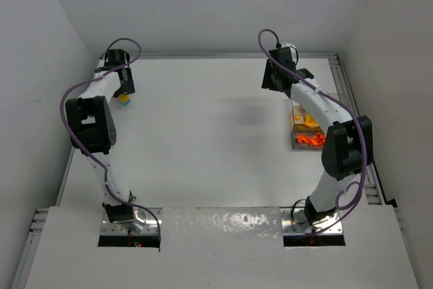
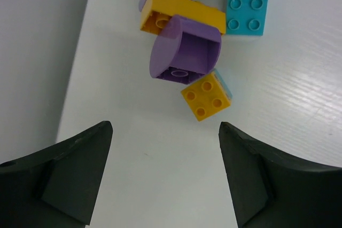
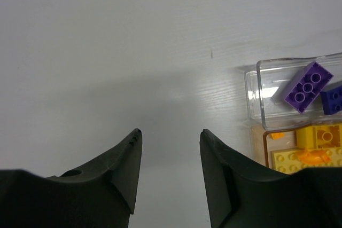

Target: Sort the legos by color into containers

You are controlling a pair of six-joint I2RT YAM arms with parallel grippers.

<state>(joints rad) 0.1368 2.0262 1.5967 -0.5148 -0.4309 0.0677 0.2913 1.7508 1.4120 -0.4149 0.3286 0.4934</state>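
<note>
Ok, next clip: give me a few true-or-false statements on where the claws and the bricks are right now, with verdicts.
1. The left claw is open and holds nothing. True.
2. The right claw grips a purple brick. False: it is open and empty over the bare table; the purple brick lies in the containers.
3. A yellow four-stud brick is the loose piece nearest the left claw. True.
4. The containers stand at the table's left edge. False: they stand near its right edge.
5. Orange bricks lie in one compartment. True.
</note>
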